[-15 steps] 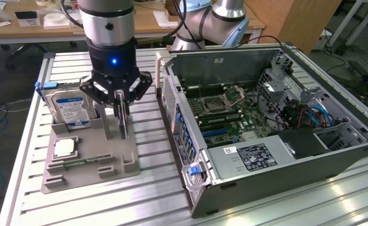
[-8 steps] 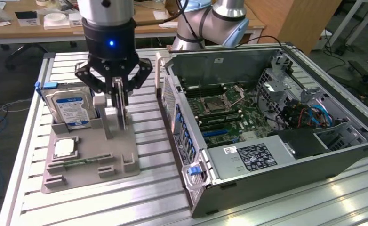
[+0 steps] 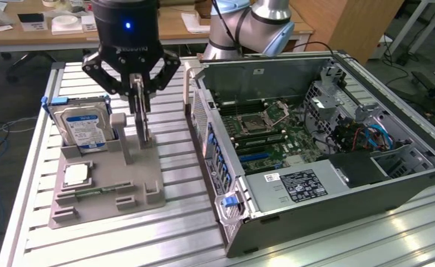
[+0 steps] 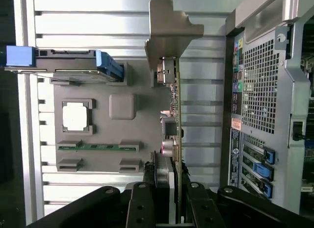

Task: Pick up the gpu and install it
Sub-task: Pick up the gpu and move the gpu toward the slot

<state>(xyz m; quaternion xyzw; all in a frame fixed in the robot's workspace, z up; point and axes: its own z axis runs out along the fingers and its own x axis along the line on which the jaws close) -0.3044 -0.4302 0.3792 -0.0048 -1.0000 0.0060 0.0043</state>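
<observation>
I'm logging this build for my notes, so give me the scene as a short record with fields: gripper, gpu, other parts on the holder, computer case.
gripper: shut on the gpu, clamping its upper edge
gpu: upright and edge-on, lower end at the grey holder, not in the case
hard drive: upright in the holder, beside the gpu
processor chip: flat in its recess
memory stick: standing on its long edge in the holder
computer case: on the exterior view's right, side open, motherboard exposed
</observation>
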